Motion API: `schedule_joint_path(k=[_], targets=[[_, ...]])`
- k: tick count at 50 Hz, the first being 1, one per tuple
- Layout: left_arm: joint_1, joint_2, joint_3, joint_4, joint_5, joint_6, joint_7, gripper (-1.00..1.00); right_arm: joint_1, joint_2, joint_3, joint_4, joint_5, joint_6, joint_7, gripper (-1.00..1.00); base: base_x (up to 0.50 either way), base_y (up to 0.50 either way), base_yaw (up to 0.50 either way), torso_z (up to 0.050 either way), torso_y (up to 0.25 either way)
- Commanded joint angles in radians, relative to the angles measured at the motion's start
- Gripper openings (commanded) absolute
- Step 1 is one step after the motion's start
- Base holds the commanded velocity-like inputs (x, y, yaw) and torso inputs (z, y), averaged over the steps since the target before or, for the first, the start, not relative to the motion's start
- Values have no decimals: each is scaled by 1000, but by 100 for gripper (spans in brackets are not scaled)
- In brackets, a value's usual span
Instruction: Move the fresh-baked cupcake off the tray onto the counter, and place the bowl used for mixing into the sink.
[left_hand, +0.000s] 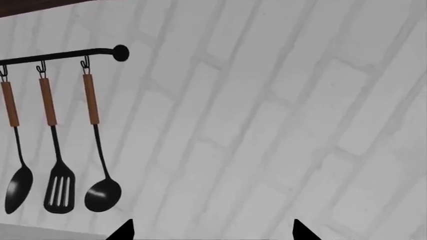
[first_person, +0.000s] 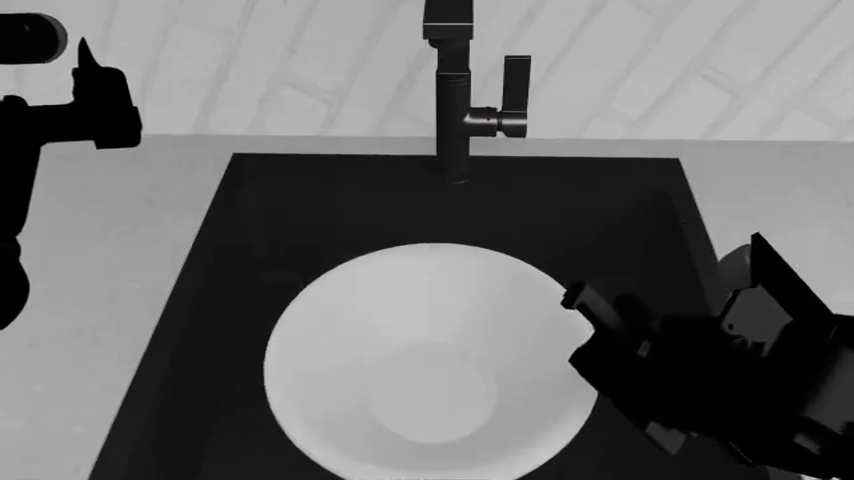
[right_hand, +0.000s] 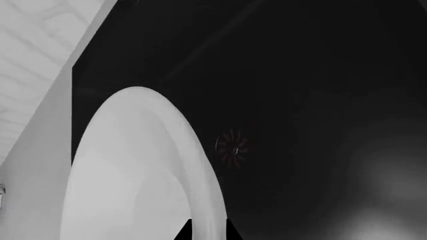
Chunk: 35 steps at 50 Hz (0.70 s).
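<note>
The right gripper (right_hand: 207, 231) is closed on the rim of the bowl (first_person: 427, 360), a fingertip on each side of the rim at the bowl's 3 o'clock edge. The bowl is held above the sink (first_person: 254, 215), below the faucet (first_person: 457, 95) at 12 o'clock. The left gripper (left_hand: 212, 232) is spread apart and empty, facing utensils (left_hand: 60, 150) hung on a wall rail (left_hand: 67, 54), above the counter (first_person: 120, 240).

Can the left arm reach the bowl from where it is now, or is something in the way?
Probably yes, but not at once. The left gripper is raised by the wall, pointing at hanging utensils. Nothing lies between it and the bowl above the sink; the right gripper already holds its rim.
</note>
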Motion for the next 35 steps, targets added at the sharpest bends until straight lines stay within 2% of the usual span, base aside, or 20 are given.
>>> schedule_joint_path(k=[1, 35], targets=[[0, 1, 3, -4, 0, 0, 1, 100, 24, -37, -17, 96, -44, 24, -68, -100, 0, 0, 0, 0, 0], [-2, 8, 11, -14, 1, 2, 5, 100, 111, -135, -100, 369, -165, 100, -234, -100, 0, 0, 0, 0, 0]])
